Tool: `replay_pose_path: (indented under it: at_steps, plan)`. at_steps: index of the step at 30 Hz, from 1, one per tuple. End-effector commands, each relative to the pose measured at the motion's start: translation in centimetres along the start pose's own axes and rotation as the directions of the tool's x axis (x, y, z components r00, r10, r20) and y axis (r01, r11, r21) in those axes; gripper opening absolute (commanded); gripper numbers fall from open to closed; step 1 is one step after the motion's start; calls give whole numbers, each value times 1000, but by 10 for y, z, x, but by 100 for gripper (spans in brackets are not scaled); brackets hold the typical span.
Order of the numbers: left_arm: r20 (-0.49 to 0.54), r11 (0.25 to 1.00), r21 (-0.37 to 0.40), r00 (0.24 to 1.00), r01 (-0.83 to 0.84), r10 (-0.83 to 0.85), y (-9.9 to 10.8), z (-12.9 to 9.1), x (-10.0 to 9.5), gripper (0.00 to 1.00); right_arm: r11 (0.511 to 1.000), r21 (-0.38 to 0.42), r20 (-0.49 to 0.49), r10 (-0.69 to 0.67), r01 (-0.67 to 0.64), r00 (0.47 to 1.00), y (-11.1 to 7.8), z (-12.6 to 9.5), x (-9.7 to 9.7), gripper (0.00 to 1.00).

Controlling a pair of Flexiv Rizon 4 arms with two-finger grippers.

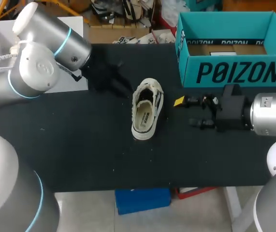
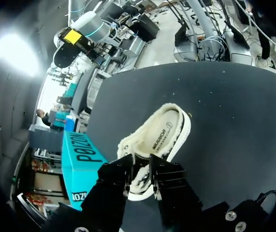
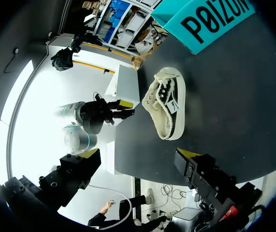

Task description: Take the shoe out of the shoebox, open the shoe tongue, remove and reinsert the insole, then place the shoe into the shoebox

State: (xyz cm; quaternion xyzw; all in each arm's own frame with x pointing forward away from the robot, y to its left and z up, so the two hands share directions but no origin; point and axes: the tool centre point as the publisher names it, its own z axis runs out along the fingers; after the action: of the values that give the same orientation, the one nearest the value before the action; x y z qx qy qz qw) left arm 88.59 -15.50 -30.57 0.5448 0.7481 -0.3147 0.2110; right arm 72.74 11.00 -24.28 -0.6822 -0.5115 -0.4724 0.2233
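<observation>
A cream low sneaker (image 1: 147, 109) with black side stripes stands upright on the black table (image 1: 79, 145), its printed insole showing. The open teal shoebox (image 1: 234, 67) sits at the back right. My left gripper (image 1: 117, 81) hangs just left of and behind the shoe's toe. In the left wrist view its dark fingers (image 2: 169, 181) stand a narrow gap apart, holding nothing, with the shoe (image 2: 159, 137) just ahead. My right gripper (image 1: 187, 112) is raised to the right of the shoe, wide open and empty. Its own view shows the shoe (image 3: 167, 104) ahead of the right gripper (image 3: 140, 154).
A white box (image 1: 2, 43) stands at the table's back left, beside my left arm. Bare table stretches from the shoe to the front edge (image 1: 128, 186). The shoebox (image 3: 210, 19) wall stands close behind my right gripper.
</observation>
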Motion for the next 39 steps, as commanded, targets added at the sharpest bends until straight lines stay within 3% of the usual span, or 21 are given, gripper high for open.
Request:
replay_pose_path:
  at_steps: [1, 2, 8, 18, 26, 37, 39]
  plan:
    - [-71, 1000, -16, 997, 26, -27, -5, -32, 7, 66, 1000, 1, 1, 1, -1, 1000, 0, 0, 0, 100]
    - [-70, 999, -14, 997, 45, -46, -5, -35, 10, 100, 1000, 1, 1, 1, -1, 1000, 0, 0, 0, 100]
    - [-89, 991, -24, 987, 134, -136, -10, -51, 26, 100, 1000, 1, 1, 1, -1, 1000, 0, 0, 0, 100]
    - [33, 958, -56, 960, 280, -278, -17, -92, 55, 100, 1000, 1, 1, 1, -1, 1000, 0, 0, 0, 100]
    - [73, 900, -78, 903, 428, -423, -25, -126, 73, 100, 1000, 1, 1, 1, -1, 1000, 0, 0, 0, 100]
    - [73, 900, -78, 903, 428, -423, -25, -126, 73, 100, 1000, 1, 1, 1, -1, 1000, 0, 0, 0, 100]
    - [67, 850, -9, 848, 528, -526, -22, -118, 83, 100, 1000, 1, 1, 1, -1, 1000, 0, 0, 0, 100]
